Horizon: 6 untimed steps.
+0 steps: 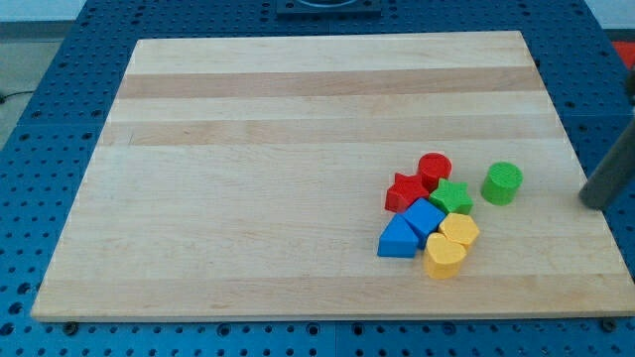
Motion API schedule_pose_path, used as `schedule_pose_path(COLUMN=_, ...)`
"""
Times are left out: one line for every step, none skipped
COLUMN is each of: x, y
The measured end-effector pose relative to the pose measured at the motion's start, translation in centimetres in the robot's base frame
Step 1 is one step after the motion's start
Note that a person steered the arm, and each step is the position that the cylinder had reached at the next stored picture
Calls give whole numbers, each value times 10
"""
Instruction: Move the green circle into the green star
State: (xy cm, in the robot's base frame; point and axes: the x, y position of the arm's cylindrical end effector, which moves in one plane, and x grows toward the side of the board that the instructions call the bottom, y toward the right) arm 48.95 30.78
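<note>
The green circle (502, 183) stands alone on the wooden board (248, 178), a short gap to the right of the green star (451, 196). The star sits in a tight cluster with a red circle (434, 169), a red star (404, 191), two blue blocks (424, 216) (398, 239) and two yellow blocks (459, 231) (444, 257). My rod enters from the view's right edge; my tip (593, 203) rests near the board's right edge, well right of the green circle and apart from it.
The board lies on a blue perforated table (40, 119). A dark fixture (327, 8) shows at the view's top.
</note>
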Motion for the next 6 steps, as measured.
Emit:
schedule_pose_path(x=-17, y=-39)
schedule_pose_path(x=-20, y=-103)
schedule_pose_path(x=-20, y=-155)
schedule_pose_path(x=-34, y=-152)
schedule_pose_path(x=-62, y=-147)
schedule_pose_path(x=-59, y=-172)
